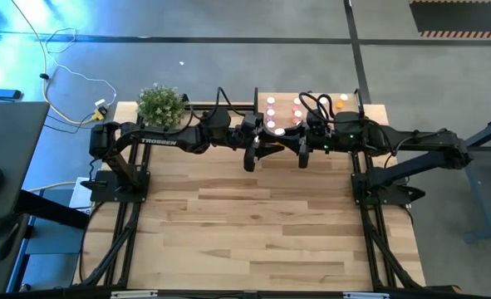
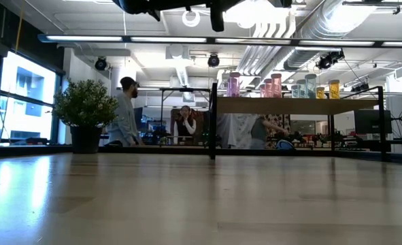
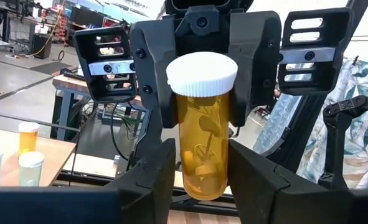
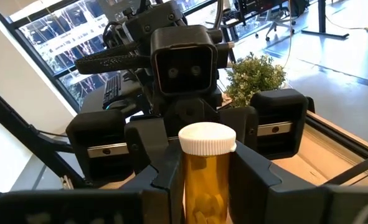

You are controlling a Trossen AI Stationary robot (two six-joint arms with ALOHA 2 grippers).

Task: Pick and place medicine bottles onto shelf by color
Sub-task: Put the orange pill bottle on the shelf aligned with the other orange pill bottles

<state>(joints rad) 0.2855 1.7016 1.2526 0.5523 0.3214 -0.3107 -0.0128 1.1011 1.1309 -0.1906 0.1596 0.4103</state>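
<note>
The left pincer (image 1: pixel 254 154) and the right pincer (image 1: pixel 299 152) are meeting nose to nose above the far middle of the tabletop (image 1: pixel 262 232), just in front of the shelf (image 1: pixel 310 101), and the right one is pinching one orange medicine bottle (image 3: pixel 202 134) with a white cap while the left one is still closing on it. In the left wrist view the left pincer's fingers (image 3: pixel 147 177) are closing on the bottle's lower body from either side, while the right pincer's fingers are holding it higher up, beside the cap. In the right wrist view the same bottle (image 4: pixel 206 174) is standing upright between that pincer's fingers (image 4: pixel 249 174), with small pale pills showing through its amber wall.

Both arms are reaching in from their black frames at the tabletop's left and right edges, well above the wood.

Behind them, the shelf is carrying the other medicine bottles (image 1: pixel 283 113), pink ones glowing in a cluster on its left half and an orange one (image 1: pixel 343 101) near its far right. From the low view the row is reading pink (image 2: pixel 234 84), then pale green (image 2: pixel 311 84), then orange (image 2: pixel 333 88) toward the right.

A potted plant (image 1: pixel 159 105) is sitting at the tabletop's far left corner. Beyond the tabletop, people (image 2: pixel 125 112) are standing in the room.
</note>
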